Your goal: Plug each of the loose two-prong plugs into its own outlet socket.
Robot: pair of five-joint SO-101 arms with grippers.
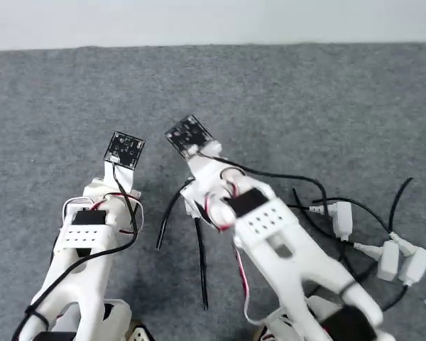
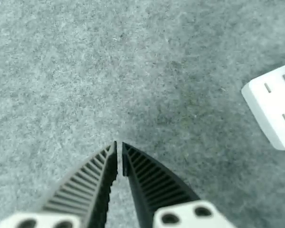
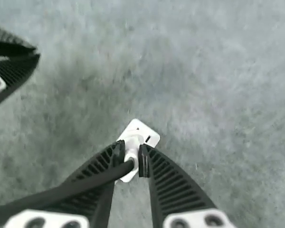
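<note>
Over the grey felt table, my right gripper (image 3: 132, 154) is shut on a small white plug, whose black cord (image 3: 61, 190) runs back between the fingers. An outlet socket (image 2: 273, 107) shows its slotted face beside my left gripper (image 2: 118, 145), which is shut with nothing between its ribbed fingers and hovers just above the felt. The left gripper's fingers (image 3: 9, 61) also appear in the right wrist view, a short way from the held plug. In the high view both arms stand side by side at mid table, with loose white plugs (image 1: 388, 259) lying to the right.
Several white plugs and sockets on black cords (image 1: 341, 217) lie tangled at the table's right front. Two black cord ends (image 1: 201, 263) trail on the felt between the arms. Bare grey felt (image 1: 284, 99) stretches behind the arms to the far edge.
</note>
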